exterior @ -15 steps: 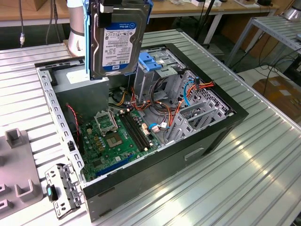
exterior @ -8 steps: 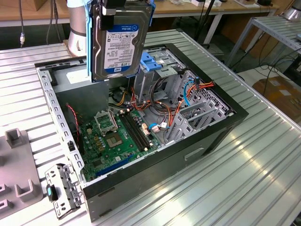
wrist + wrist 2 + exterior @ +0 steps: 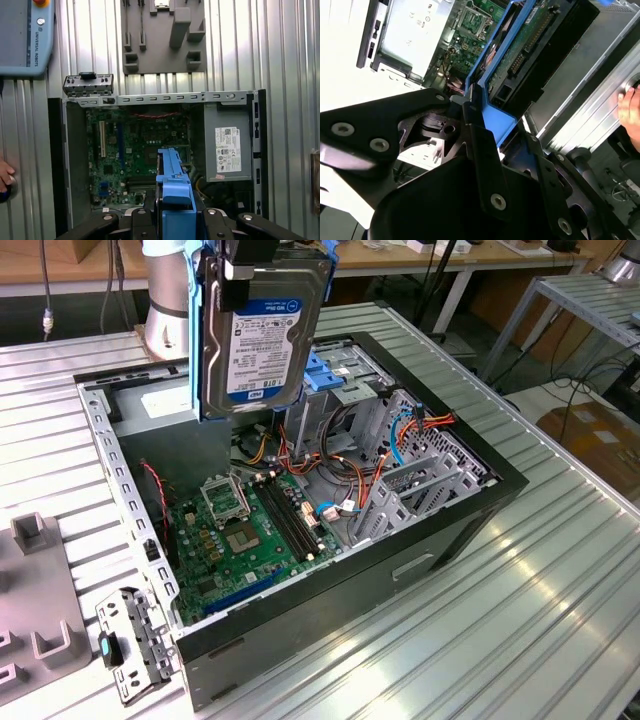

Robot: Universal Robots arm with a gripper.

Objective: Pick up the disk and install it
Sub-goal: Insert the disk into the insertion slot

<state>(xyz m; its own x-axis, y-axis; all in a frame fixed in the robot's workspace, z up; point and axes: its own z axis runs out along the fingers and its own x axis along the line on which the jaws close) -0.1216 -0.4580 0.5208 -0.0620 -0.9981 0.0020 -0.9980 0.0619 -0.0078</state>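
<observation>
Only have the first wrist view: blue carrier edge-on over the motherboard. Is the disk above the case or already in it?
Observer: Above it. In the exterior view the disk hangs upright from the hand over the open case and appears clear of the parts inside.
Operator: Which face is out?
Observer: The labelled face is turned toward the exterior camera.
Operator: Where's the cage?
Observer: The blue bracket atop the grey cage shows just past the disk's edge, toward the exterior view's right.
</observation>
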